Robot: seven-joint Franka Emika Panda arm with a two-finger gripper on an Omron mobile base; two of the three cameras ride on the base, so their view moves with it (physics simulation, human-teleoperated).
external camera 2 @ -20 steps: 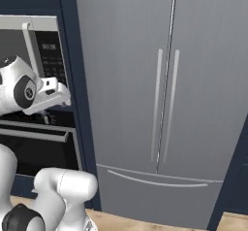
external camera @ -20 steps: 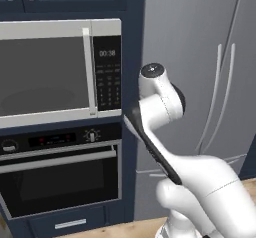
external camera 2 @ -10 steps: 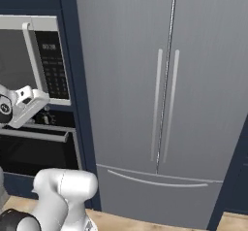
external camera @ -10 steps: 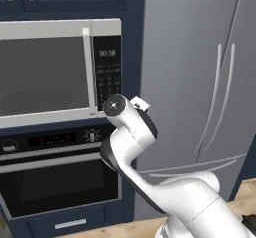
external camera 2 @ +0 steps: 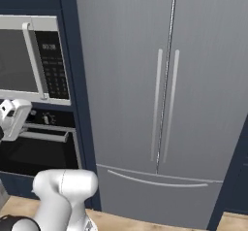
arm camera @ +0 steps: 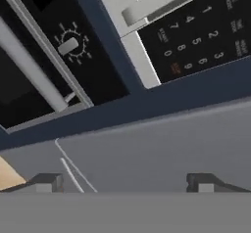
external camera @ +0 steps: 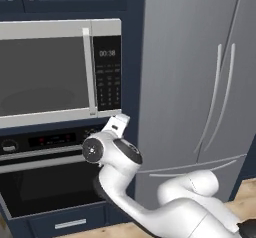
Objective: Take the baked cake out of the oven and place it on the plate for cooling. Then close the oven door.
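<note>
The microwave (external camera: 60, 72) display at the left base view's upper centre reads 00:38, above a number keypad. The oven (external camera: 45, 177) sits lower left. The gripper (arm camera: 125, 182) fingers stand wide apart, holding nothing.

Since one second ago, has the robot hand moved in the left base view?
Yes. The gripper has come down and leftward: the hand, earlier level with the microwave keypad, now sits below it, at the oven control strip.
</note>
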